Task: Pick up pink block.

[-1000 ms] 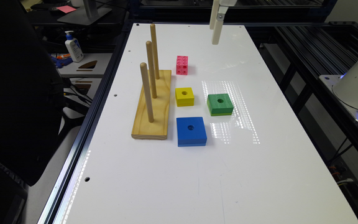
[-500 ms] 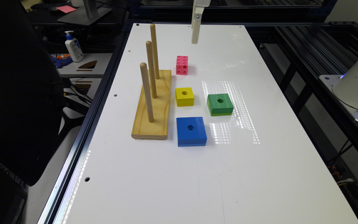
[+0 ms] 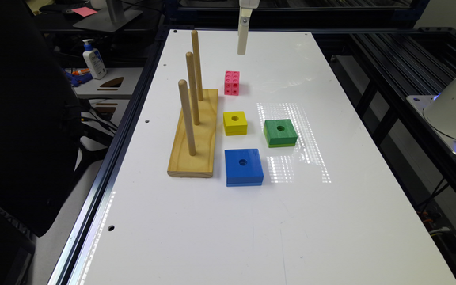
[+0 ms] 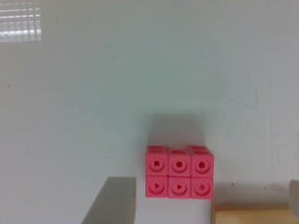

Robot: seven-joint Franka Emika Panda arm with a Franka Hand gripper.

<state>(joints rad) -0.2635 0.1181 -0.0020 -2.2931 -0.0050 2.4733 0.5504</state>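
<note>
Exterior view: pink block (image 3: 232,83) resting on the white tabletop (image 3: 331,221), nearer the far edge than the near one, just beside the far end of the wooden peg board (image 3: 194,134), apart from it. Three upright pegs (image 3: 187,117) standing in a row on that board. Yellow block (image 3: 235,122) just nearer than the pink one; green block (image 3: 280,133) toward the exterior view's right of the yellow; blue block (image 3: 244,166) nearest of the four, beside the board's near end. Gripper (image 3: 242,44) hanging above the tabletop, beyond the pink block toward the far edge, clear of everything.

Wrist view: pink block (image 4: 179,171) seen face on, two rows of three little cubes with round dimples, sitting on the tabletop (image 4: 117,84) with its shadow behind. One of the fingers (image 4: 112,203) showing beside the block, apart from it; a sliver of another at the picture's edge; spread wide, nothing between them. Corner of the wooden board (image 4: 254,216) just past the block.
</note>
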